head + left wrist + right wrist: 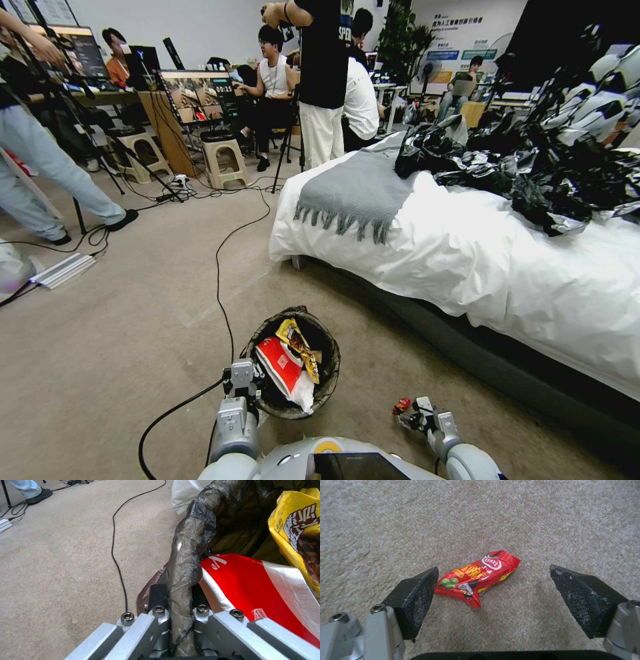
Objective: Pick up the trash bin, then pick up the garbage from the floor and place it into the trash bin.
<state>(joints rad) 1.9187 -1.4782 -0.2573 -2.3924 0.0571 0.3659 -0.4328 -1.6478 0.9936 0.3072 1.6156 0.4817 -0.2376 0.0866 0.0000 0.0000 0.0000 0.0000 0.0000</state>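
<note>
1. My right gripper (493,597), jaws spread wide, hangs low over the carpet (420,517) around a red snack wrapper (477,577); its lettering is not legible.
2. My left gripper (178,600) pinches the trash bin (293,360) at its left rim, jaws pressed on the black liner (190,545).
3. Bin contents: a red-and-white packet (280,365) and a yellow wrapper (297,339) with Chinese print.

One trash bin (293,363) is counted, lined with one black bag. Three pieces of garbage are counted inside it: one red-and-white wrapper (280,363), one yellow wrapper (297,340) and one white scrap (303,395). One red snack wrapper (478,577) is counted on the carpet. Two tools are counted: one left tool (180,600) and one right tool (493,600). One bed (467,267) is counted, with one grey fringed throw (357,193) and one heap of black plastic sheeting (553,153). Two plastic stools (223,160) are counted.
</note>
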